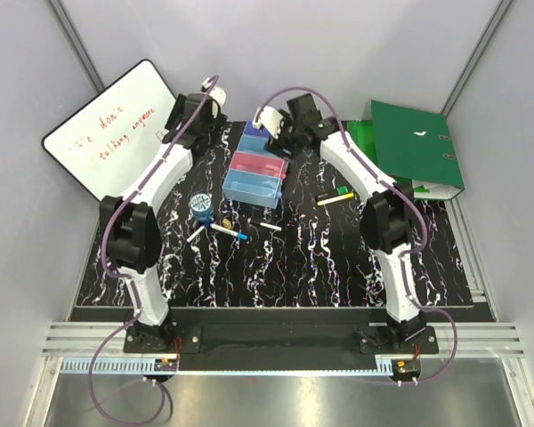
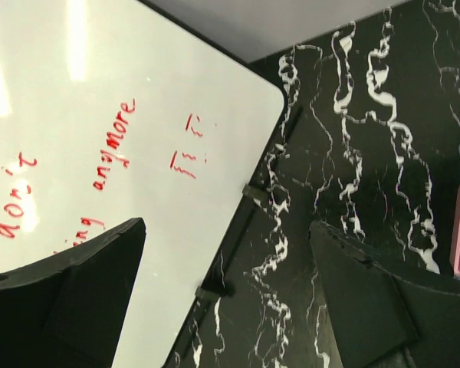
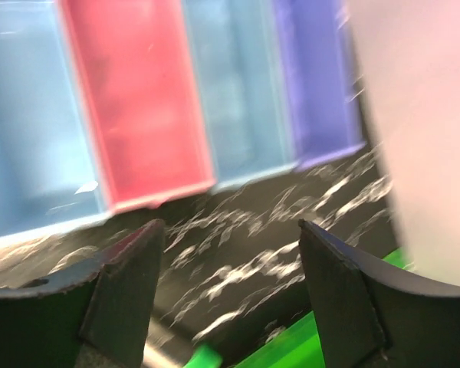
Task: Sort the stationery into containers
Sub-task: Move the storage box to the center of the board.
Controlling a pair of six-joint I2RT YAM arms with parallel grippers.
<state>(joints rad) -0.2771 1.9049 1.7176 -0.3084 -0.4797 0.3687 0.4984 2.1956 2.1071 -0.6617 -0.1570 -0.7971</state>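
Observation:
The containers (image 1: 256, 165) are a row of four joined bins at the back middle of the table, purple-blue farthest, then light blue, pink and blue. In the right wrist view, which is blurred, the blue (image 3: 31, 115), pink (image 3: 134, 100), light blue (image 3: 238, 92) and purple-blue (image 3: 314, 77) bins look empty. A blue roll (image 1: 201, 207), a blue-capped marker (image 1: 228, 232), a small white piece (image 1: 270, 226) and a yellow-green highlighter (image 1: 335, 197) lie on the table. My right gripper (image 1: 271, 132) (image 3: 230, 226) is open and empty beside the bins' far end. My left gripper (image 1: 205, 116) (image 2: 228, 226) is open and empty above the back left.
A whiteboard (image 1: 107, 133) (image 2: 100, 138) with red writing leans at the back left. Green ring binders (image 1: 414, 142) (image 3: 307, 349) lie at the back right. The table (image 1: 320, 258) is black marbled, with grey walls on three sides.

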